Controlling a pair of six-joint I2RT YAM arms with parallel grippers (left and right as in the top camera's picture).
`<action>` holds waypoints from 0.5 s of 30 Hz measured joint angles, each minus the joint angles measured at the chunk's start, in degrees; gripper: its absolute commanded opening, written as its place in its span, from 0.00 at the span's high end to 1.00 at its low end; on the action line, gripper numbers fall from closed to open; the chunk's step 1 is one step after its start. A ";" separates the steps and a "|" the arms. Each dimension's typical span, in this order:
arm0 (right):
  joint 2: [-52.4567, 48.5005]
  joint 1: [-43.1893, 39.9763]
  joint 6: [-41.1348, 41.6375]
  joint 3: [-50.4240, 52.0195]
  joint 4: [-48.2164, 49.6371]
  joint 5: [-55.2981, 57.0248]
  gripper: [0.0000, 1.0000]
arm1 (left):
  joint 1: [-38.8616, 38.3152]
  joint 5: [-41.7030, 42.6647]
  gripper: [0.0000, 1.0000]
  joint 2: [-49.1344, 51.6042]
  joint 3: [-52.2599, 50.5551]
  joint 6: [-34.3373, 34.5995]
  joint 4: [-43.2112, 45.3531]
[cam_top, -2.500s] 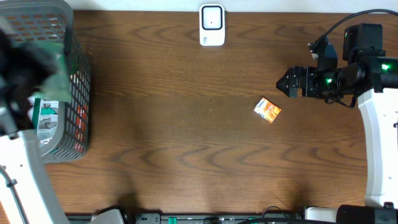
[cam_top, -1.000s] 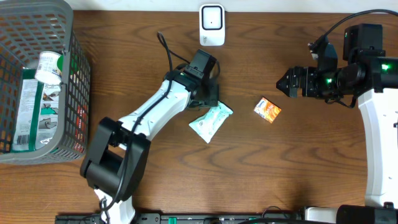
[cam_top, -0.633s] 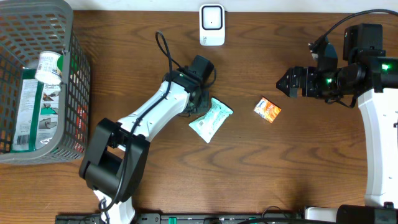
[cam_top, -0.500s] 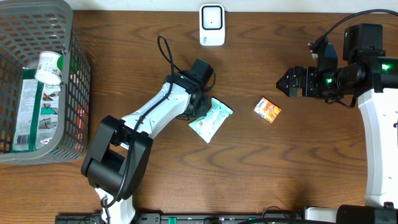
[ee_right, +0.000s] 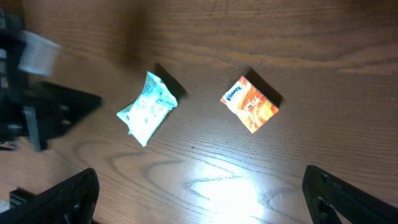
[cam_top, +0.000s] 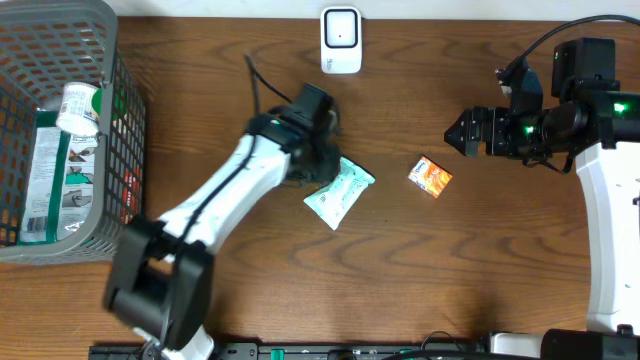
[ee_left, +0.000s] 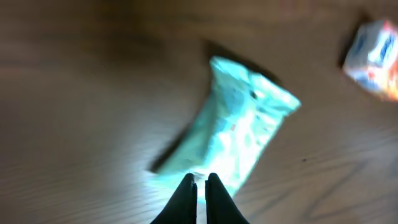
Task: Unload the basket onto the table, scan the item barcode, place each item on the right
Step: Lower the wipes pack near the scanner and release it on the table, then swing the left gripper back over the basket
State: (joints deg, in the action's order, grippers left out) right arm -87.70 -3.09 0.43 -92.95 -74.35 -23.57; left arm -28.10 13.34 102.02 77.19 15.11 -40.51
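A teal packet (cam_top: 340,192) lies flat on the wooden table, also seen in the left wrist view (ee_left: 239,130) and the right wrist view (ee_right: 147,107). My left gripper (cam_top: 320,170) hovers at the packet's left edge, its jaws shut (ee_left: 199,182) with nothing between them. An orange tissue box (cam_top: 431,177) lies to the packet's right (ee_right: 250,104). The white scanner (cam_top: 341,40) stands at the table's far edge. My right gripper (cam_top: 458,133) is open at the right, above bare wood (ee_right: 205,205), apart from both items.
A grey mesh basket (cam_top: 125,130) at the far left holds a white bottle (cam_top: 76,105) and a flat green-and-white pack (cam_top: 40,180). The left arm (cam_top: 215,200) stretches diagonally across the table's left half.
The left gripper's jaws have closed empty beside the packet, and the left arm has swung slightly left, blurred with motion. The packet is new on the table; tissue box and right arm have not moved.
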 measured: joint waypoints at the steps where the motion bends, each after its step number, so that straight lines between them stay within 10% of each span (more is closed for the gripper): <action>1: 0.00 0.00 0.00 0.00 0.00 0.00 0.01 | 0.55 -1.42 0.93 -0.87 0.09 -0.15 -0.09; 15: 0.00 0.00 0.00 0.00 0.00 0.00 0.01 | 14.86 -19.80 0.93 -11.23 16.85 -0.59 -19.08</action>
State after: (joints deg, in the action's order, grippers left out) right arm -87.70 -3.09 0.43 -92.95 -74.35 -23.57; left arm -13.23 -6.46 90.78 94.04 14.52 -59.59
